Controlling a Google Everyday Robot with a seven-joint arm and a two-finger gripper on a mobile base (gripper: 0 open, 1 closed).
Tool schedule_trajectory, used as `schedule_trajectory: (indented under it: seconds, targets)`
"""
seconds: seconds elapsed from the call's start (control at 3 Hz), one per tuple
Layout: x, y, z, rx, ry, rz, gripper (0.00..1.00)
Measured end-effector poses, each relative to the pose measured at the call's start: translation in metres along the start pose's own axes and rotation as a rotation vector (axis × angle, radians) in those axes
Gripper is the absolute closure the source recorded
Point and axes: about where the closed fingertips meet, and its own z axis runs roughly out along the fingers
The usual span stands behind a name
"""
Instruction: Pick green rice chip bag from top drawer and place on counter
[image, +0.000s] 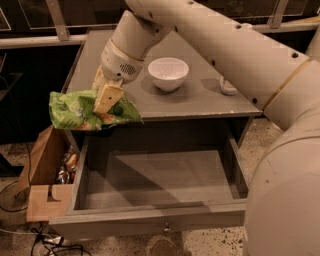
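Down and to the left of my fingers, a cardboard box (42, 170) stands on the floor against the open drawer (150, 222). My gripper (104, 104) hangs over the front left corner of the counter (200, 100), its fingers (107, 95) pinching the green chip bag (75, 112). The bag spreads out to the left past the counter edge, in the air above the drawer's left side. A white bowl (168, 73) sits on the counter to the right of my fingers.
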Motion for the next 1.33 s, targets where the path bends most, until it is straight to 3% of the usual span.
schedule_trajectory:
  seconds: [0.67,1.33]
  targets:
    - [0.022,-0.007,0.011,0.023,0.066,0.122,1.0]
    - [0.033,-0.019,0.023,0.013,0.058,0.159,1.0]
